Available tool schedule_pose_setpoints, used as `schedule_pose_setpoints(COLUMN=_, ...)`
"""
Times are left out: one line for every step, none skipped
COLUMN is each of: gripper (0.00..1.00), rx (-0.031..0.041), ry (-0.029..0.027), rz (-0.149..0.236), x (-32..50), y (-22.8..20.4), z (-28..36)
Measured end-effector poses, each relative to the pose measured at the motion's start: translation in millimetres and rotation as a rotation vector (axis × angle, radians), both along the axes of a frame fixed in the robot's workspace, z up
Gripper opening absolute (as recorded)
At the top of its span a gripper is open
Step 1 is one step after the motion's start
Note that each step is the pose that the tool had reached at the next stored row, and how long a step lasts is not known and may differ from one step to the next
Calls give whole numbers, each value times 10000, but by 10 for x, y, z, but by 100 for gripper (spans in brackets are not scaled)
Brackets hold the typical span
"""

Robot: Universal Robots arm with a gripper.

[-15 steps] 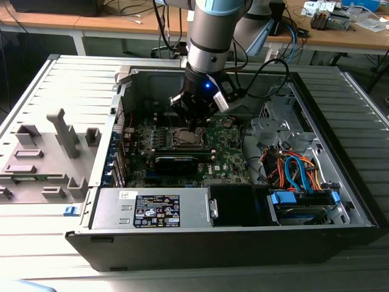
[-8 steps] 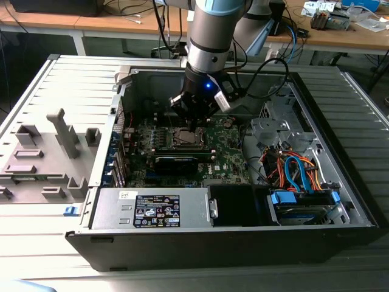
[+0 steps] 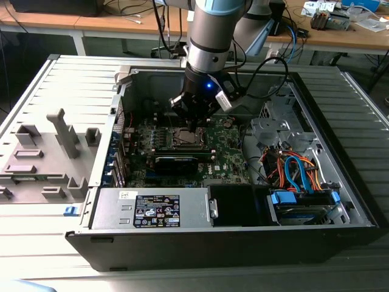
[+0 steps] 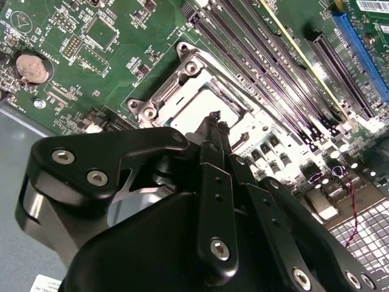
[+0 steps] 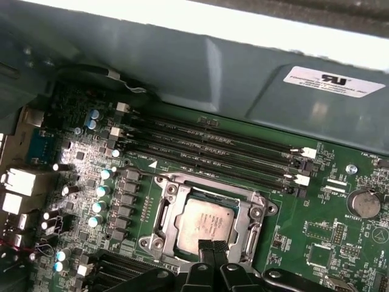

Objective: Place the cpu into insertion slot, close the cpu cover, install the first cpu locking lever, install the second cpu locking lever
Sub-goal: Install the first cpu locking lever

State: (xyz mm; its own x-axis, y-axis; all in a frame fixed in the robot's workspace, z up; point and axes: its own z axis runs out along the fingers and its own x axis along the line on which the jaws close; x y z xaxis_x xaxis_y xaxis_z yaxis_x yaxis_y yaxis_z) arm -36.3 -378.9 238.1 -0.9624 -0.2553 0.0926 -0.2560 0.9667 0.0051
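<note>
Grey plastic fixture blocks [image 3: 55, 146] stand at the exterior view's left on the ribbed grey metal table [image 3: 36, 79], just beside the open black-and-silver computer case [image 3: 243, 243]. Inside the case lies the green circuit board [image 3: 228, 152], with a silver power-supply box [image 3: 152, 210] along the near wall.

Over the middle of the board the grey-and-blue robot arm [image 3: 209, 36] reaches straight down. Its black gripper [image 3: 193, 125] hangs just above the small square insertion slot [image 3: 182, 139] with the silvery rim.

In the first wrist view the cpu [image 5: 206, 224], a small flat square chip with a silvery-grey top, lies flat in that slot. The cpu cover [image 5: 165, 213], a thin silvery frame plate with a cut-out window, lies down around it. The two black fingertips [image 5: 205, 246] are pressed together, narrow, with nothing seen between them. They sit at the chip's edge; whether they touch it cannot be told.

Long black memory slots [image 5: 213, 149] run beside the cover, and a round silver coin battery [image 5: 366, 204] sits well apart from it.

At the exterior view's right, orange and blue cables [image 3: 295, 167] loop above a blue-bracketed drive [image 3: 301, 201].
</note>
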Motion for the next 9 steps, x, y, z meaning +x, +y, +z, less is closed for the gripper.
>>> schedule_pose_setpoints(gripper=11, rx=1, ry=1, rz=34, x=0, y=0, z=0)
schedule_pose_setpoints(gripper=11, rx=0, ry=0, rz=82, x=0, y=0, z=0)
schedule_pose_setpoints(gripper=11, rx=0, ry=0, rz=114, x=0, y=0, z=0)
schedule_pose_setpoints(gripper=11, rx=1, ry=0, rz=160, x=0, y=0, z=0)
schedule_pose_setpoints(gripper=11, rx=0, ry=0, rz=195, x=0, y=0, z=0)
schedule_pose_setpoints(gripper=11, rx=0, ry=0, rz=246, x=0, y=0, z=0)
schedule_pose_setpoints(gripper=11, rx=1, ry=0, rz=280, x=0, y=0, z=0)
schedule_pose_setpoints(gripper=11, rx=0, ry=0, rz=310, x=0, y=0, z=0)
schedule_pose_setpoints(gripper=11, rx=0, ry=0, rz=357, x=0, y=0, z=0)
